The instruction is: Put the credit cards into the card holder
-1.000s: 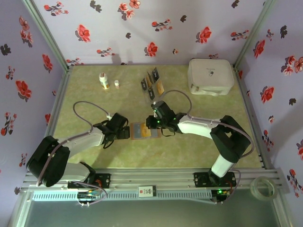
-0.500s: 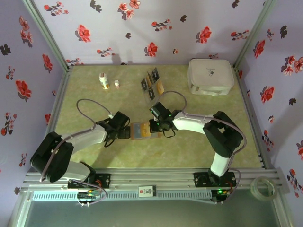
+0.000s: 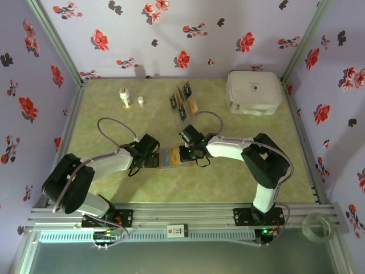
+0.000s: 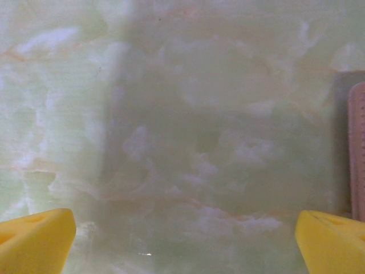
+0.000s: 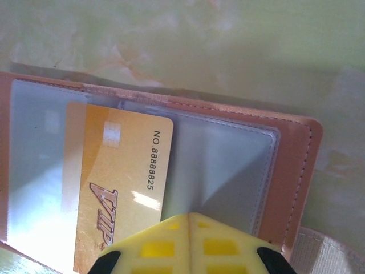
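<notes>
Table: the pale green marbled tabletop (image 3: 228, 177) stands between flower-patterned walls.
Card holder: the reddish-brown leather-like folding wallet (image 3: 171, 158) lies open and flat near the table's middle, a little toward 6 o'clock. In the right wrist view its stitched brown border (image 5: 299, 171) frames clear grey-blue pockets.
Gold card: the gold-yellow rectangular card (image 5: 114, 177), marked VIP with a printed number, lies over the wallet's clear pockets. Its long side runs from 12 to 6 o'clock in that view. Whether it sits under the plastic or on top of it I cannot tell.
Other cards: the dark thin cards (image 3: 182, 101) with yellow markings stand upright in a cluster at 12 o'clock of the wallet, apart from it.
Right pincer: the right gripper (image 3: 189, 154) (image 5: 191, 228) is over the wallet's 3 o'clock half. Its yellow fingers are pressed together, and the joined tip is over the gold card's 5 o'clock corner. Whether it touches the card I cannot tell.
Left pincer: the left gripper (image 3: 150, 161) (image 4: 182, 245) is at the wallet's 9 o'clock edge, low over bare table. It is spread wide, with yellow fingertips (image 4: 34, 240) at both lower corners of its view. The wallet's brown edge (image 4: 358, 154) is just above the 3 o'clock fingertip.
White case: the large white rounded case (image 3: 254, 92) sits at 1 o'clock of the wallet, well apart.
Bottles: two small white bottles (image 3: 125, 97) stand at 11 o'clock of the wallet.
Tape: the clear tape roll (image 3: 317, 226) rests on the frame rail at 4 o'clock, off the tabletop.
</notes>
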Controlling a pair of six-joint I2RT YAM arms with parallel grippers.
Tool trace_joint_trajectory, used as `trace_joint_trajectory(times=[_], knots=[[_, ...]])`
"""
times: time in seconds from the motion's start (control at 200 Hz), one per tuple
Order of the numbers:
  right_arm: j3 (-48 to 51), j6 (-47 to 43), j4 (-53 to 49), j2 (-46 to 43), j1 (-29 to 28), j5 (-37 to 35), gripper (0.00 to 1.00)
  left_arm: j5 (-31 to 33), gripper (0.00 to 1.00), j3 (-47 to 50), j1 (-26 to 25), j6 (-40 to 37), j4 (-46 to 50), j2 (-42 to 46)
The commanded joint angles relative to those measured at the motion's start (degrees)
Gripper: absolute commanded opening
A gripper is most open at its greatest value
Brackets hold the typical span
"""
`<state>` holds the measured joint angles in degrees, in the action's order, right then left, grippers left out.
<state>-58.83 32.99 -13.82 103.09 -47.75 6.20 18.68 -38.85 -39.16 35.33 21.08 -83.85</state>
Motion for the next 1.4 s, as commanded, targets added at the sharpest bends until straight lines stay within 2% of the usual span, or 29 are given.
trace_joint_trajectory(times=[0.0,0.665,0.98,1.395], knots=[[-1.68,0.24,-0.23,1.20,-0.87,0.40,0.00,0.78,1.00,-1.08,-0.57,-1.18,-0.42,-1.47],[-5.54,-1.09,-3.12,3.50,-2.76,-0.28,0.00,-0.39,1.00,-0.70,-1.15,-0.69,-2.20,-2.88],[-6.75,-4.77,-8.77,-0.61,-1.82,-5.17,0.00,1.44,1.00,-0.98,-0.07,-0.59,0.86,3.77],[-10.91,-4.57,-7.80,4.10,-1.82,-3.44,0.00,2.08,1.00,-1.50,1.09,-0.49,1.24,0.89]])
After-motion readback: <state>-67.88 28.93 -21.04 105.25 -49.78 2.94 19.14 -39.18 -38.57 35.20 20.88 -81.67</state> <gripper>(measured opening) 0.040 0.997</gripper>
